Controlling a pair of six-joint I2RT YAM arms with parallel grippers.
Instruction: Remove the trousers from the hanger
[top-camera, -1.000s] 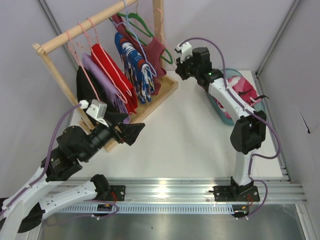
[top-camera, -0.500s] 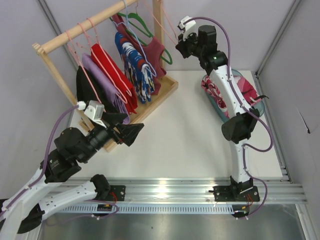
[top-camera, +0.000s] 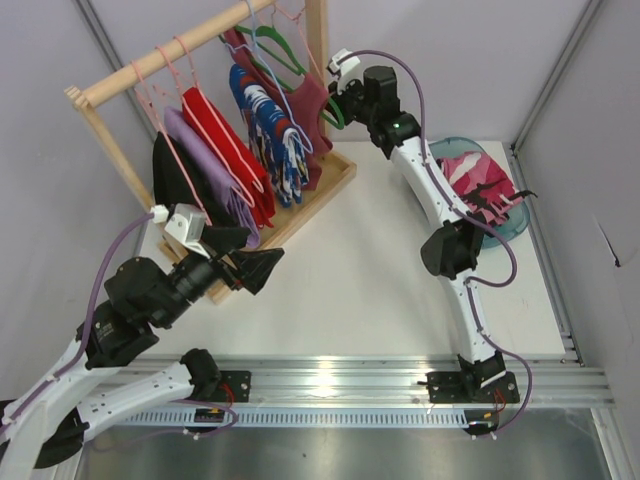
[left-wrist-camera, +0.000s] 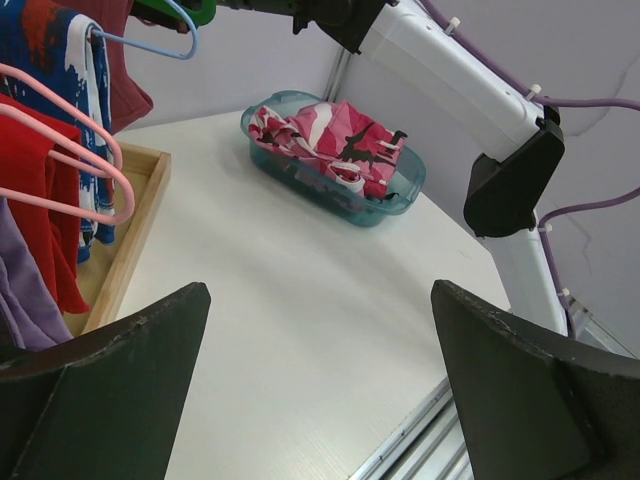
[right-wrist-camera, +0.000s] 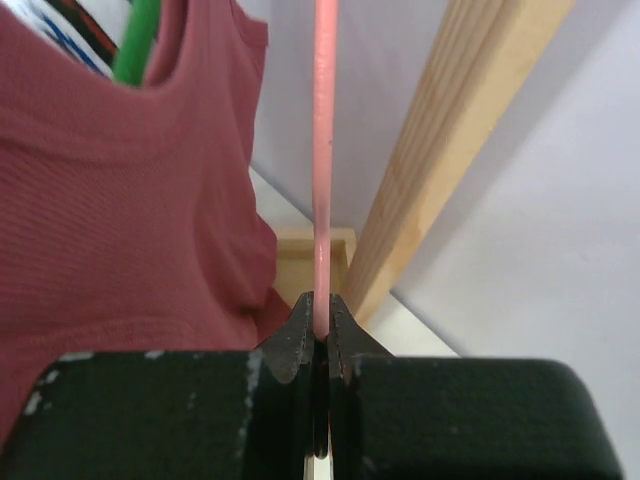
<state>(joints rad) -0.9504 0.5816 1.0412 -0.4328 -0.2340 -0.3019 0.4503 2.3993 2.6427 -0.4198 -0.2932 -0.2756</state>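
The trousers (top-camera: 482, 178), bright pink with red, white and black patches, lie bunched in a teal basin (top-camera: 508, 226) at the right; they also show in the left wrist view (left-wrist-camera: 335, 140). My right gripper (top-camera: 338, 98) is high at the rack's right end, shut on the thin pale-pink hanger (right-wrist-camera: 322, 150), whose wire rises straight up from the jaws (right-wrist-camera: 320, 310). No cloth hangs on the part I see. My left gripper (top-camera: 265, 265) is open and empty in front of the rack, its fingers wide apart (left-wrist-camera: 320, 380).
A wooden rack (top-camera: 120, 85) at the back left holds black, lilac, red (top-camera: 225, 140) and blue-white-red (top-camera: 270, 115) garments, a maroon top (right-wrist-camera: 130, 200) on a green hanger (right-wrist-camera: 140, 40). The rack's post (right-wrist-camera: 450, 150) stands just beyond my right gripper.
My right arm has moved a little left and up at the rack's right end, with the pink hanger held in it. The left arm has barely moved.
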